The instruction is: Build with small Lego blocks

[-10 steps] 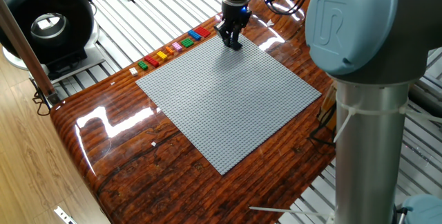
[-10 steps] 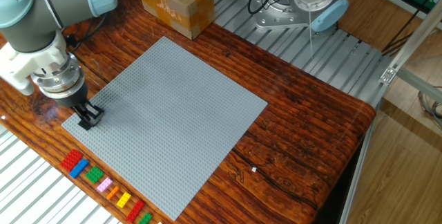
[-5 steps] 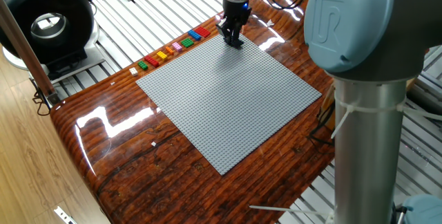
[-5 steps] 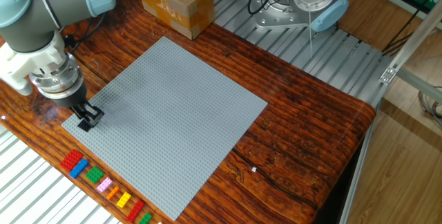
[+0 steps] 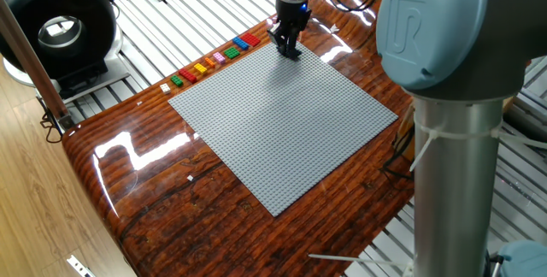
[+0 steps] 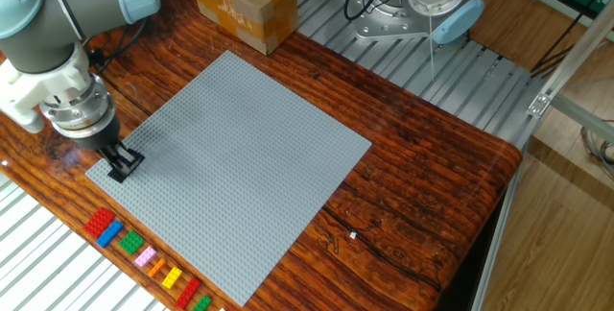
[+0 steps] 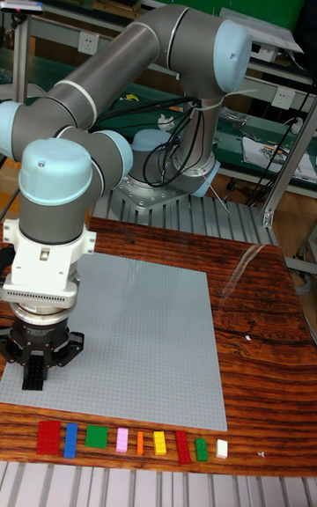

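Nothing is built so far: the large grey studded baseplate (image 6: 230, 167) looks bare but for a small black brick under the hand. The small plastic Lego bricks (image 7: 123, 441), red, blue, green, pink, orange, yellow, lie in a row on the glossy wooden bench (image 6: 422, 205) just off the baseplate's edge. The black two-finger hand (image 7: 33, 372) sits low at the baseplate corner nearest that row; whether it is apart or clamped on anything I cannot tell. Plenty of open plate beyond.
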`<state>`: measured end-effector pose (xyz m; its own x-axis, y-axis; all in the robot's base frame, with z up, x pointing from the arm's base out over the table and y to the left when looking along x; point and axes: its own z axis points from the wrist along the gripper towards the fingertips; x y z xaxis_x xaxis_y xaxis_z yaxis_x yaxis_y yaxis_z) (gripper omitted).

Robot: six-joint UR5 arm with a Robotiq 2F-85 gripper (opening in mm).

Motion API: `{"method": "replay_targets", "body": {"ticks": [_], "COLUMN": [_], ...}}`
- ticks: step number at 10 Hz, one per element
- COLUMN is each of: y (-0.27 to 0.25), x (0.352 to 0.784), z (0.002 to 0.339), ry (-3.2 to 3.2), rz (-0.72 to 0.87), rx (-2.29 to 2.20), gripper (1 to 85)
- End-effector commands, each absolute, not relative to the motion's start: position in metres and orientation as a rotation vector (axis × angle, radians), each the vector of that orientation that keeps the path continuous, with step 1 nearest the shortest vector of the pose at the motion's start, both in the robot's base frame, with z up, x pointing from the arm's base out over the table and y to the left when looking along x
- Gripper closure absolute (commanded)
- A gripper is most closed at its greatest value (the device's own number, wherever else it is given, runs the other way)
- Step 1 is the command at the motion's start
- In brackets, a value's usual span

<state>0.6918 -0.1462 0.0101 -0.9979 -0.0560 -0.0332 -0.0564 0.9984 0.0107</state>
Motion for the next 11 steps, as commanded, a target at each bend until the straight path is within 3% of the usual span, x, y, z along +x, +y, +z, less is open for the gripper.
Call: {"method": "replay_targets", "body": {"ticks": [1, 5, 6, 7, 11], "y": [-0.148, -0.162, -0.165, -0.17, -0.173], "x": [0.691, 0.68, 0.678, 0.675, 0.672], "z": [0.012, 0.012, 0.013, 0.013, 0.011], "ry": [3.109, 3.123, 3.128, 3.136, 3.133], "rz": [0.022, -0.04, -0.054, -0.078, -0.076], "rx": [-0.061, -0.069, -0.067, -0.064, -0.064], "gripper": [58.0, 65.3, 68.0, 76.0, 84.7]}}
